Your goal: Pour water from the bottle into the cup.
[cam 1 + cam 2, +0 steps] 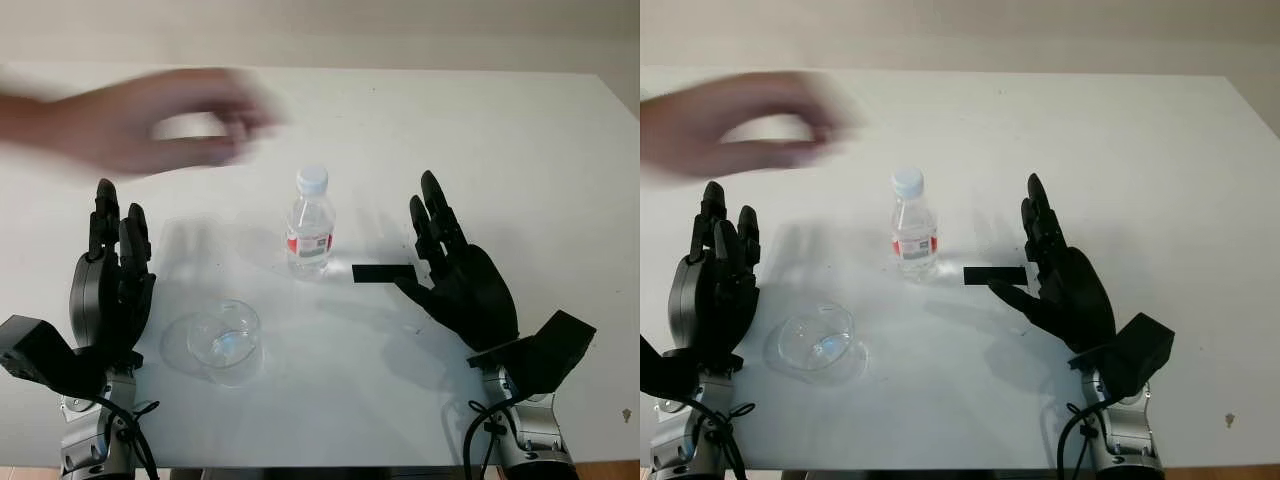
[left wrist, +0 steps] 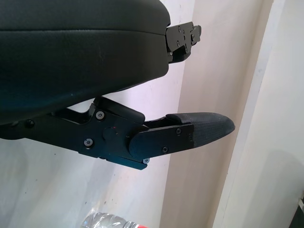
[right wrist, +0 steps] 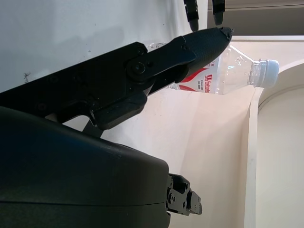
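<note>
At table centre the capped water bottle (image 1: 311, 222) stands ungrasped — clear cup (image 1: 224, 342) at seven o'clock, dry; left hand (image 1: 112, 290) and right hand (image 1: 458, 275) released — pouring unstarted.

Left hand (image 1: 112, 275) open, low left; right hand (image 1: 455, 270) open, low right.

Bright, even light; motion-blurred person's hand (image 1: 150, 125)

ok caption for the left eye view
Bottle and cup on table between open left hand and right hand.
</note>
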